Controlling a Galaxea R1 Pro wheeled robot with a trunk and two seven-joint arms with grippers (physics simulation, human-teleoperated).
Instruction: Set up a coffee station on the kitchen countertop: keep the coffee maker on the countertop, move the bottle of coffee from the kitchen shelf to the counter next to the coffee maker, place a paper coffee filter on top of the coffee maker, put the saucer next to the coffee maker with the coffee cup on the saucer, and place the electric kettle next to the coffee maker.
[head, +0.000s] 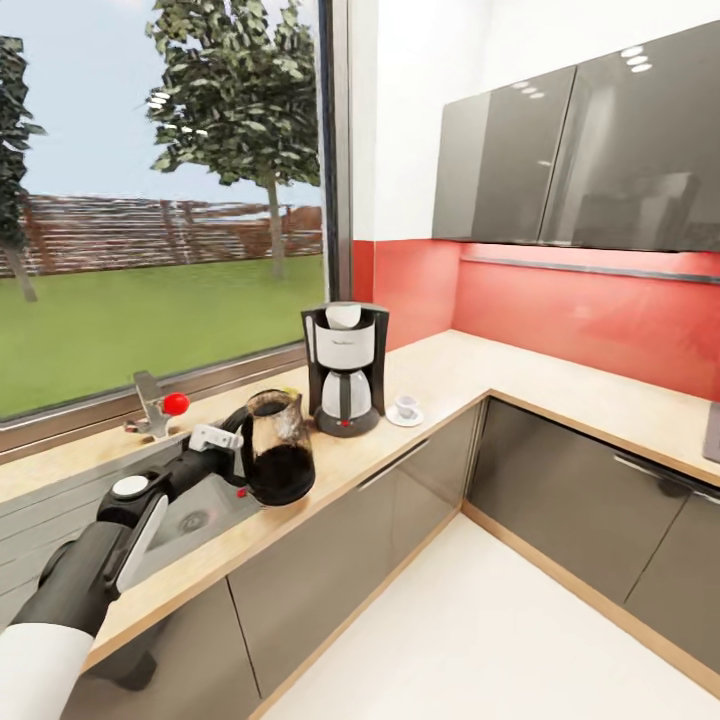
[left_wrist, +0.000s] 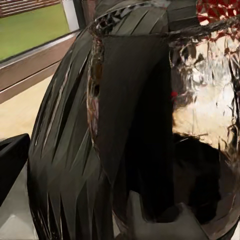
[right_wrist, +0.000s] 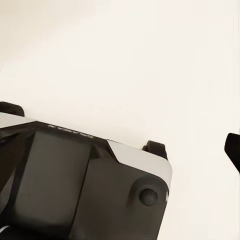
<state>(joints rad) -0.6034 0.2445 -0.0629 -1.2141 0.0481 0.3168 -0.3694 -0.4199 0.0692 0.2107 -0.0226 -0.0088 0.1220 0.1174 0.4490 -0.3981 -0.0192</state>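
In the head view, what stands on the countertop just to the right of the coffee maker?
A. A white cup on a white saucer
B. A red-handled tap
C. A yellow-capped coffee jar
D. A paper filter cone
A: the coffee cup sits on the saucer on the kitchen countertop, just right of the coffee maker.

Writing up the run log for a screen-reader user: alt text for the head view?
The robot's left gripper holds a glass electric kettle by its handle over the beige kitchen countertop, beside a sink. Further along stands the black coffee maker, with a white coffee cup on a saucer next to it.
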